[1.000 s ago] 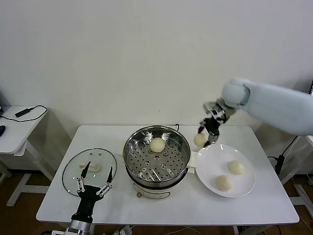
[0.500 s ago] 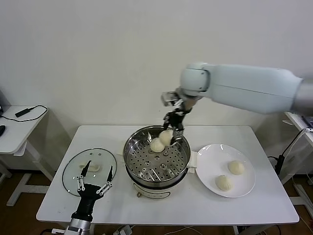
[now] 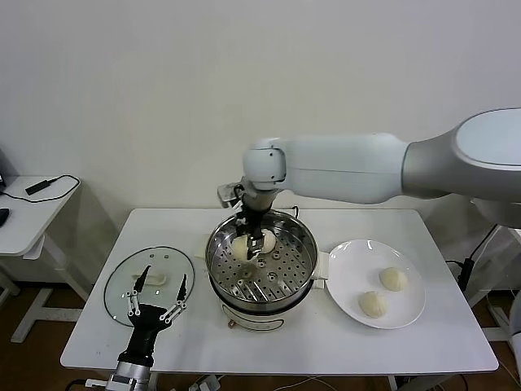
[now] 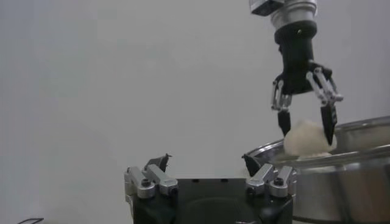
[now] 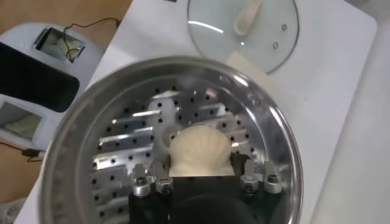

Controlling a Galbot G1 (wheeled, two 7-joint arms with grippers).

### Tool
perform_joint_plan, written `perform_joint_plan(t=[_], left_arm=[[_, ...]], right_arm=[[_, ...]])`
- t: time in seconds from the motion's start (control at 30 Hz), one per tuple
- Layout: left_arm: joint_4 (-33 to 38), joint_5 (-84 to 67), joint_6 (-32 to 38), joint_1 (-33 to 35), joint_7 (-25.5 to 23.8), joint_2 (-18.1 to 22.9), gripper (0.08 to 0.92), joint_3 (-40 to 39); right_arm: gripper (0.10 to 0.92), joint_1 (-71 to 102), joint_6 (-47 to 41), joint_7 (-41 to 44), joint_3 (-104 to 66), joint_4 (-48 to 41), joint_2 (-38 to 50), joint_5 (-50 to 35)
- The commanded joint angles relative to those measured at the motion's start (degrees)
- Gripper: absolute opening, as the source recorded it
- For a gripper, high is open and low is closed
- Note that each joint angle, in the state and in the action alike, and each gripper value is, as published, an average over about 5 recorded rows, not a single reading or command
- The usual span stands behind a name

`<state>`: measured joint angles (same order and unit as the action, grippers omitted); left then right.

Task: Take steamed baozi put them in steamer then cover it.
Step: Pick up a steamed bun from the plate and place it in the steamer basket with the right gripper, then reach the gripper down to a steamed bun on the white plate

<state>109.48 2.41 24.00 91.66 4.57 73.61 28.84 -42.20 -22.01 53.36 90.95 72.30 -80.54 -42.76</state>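
Observation:
My right gripper (image 3: 249,243) is down inside the steamer (image 3: 303,244), shut on a baozi (image 3: 240,247) just above the perforated tray. The right wrist view shows that baozi (image 5: 200,149) between the gripper's (image 5: 201,163) fingers over the tray (image 5: 128,140). A second baozi (image 3: 268,241) lies beside it in the pot. Two more baozi (image 3: 393,278) (image 3: 373,304) lie on the white plate (image 3: 348,254). The glass cover (image 3: 122,281) lies flat on the table left of the pot. My left gripper (image 3: 155,300) is open and empty at the cover's near edge.
The left wrist view shows the right gripper (image 4: 304,125) with its baozi (image 4: 306,139) over the pot's rim (image 4: 353,152). The cover (image 5: 244,36) also shows in the right wrist view. A side table (image 3: 32,208) with a cable stands far left.
My right gripper has carried a baozi from above the plate leftward over the steamer and lowered it into the pot beside the first one. The left arm has not moved.

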Motion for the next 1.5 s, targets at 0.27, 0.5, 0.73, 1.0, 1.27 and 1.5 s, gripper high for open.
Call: perform_joint_plan(t=[0.27, 0.5, 0.73, 1.0, 1.27, 1.5], left_arm=[[0.0, 0.0, 0.2, 0.0, 0.0, 0.1, 0.823, 0.1], [-0.1, -0.1, 0.4, 0.1, 0.0, 0.1, 0.823, 0.4], [-0.1, -0.1, 0.5, 0.3, 0.0, 0.1, 0.823, 0.7], [0.3, 0.1, 0.4, 0.5, 0.1, 0.5, 0.823, 0.7], [0.4, 0.3, 0.3, 0.4, 0.0, 0.4, 0.823, 0.2], [0.8, 0.6, -0.2, 0.0, 0.1, 0.6, 0.823, -0.3]], right_arm=[[0.670, 3.5, -0.9, -3.8, 0.6, -1.8, -4.3, -0.8], [0.699, 4.3, -0.8, -3.6, 0.6, -2.0, -4.5, -0.2], [0.817, 3.7, -0.7, -2.9, -0.7, -0.2, -1.9, 1.6], [0.823, -3.3, 1.3, 5.0, -5.6, 9.0, 12.9, 10.4], [0.823, -11.4, 8.1, 14.6, -5.1, 15.3, 35.8, 14.4], [0.823, -7.6, 15.0, 17.7, -0.4, 15.0, 50.2, 20.4]])
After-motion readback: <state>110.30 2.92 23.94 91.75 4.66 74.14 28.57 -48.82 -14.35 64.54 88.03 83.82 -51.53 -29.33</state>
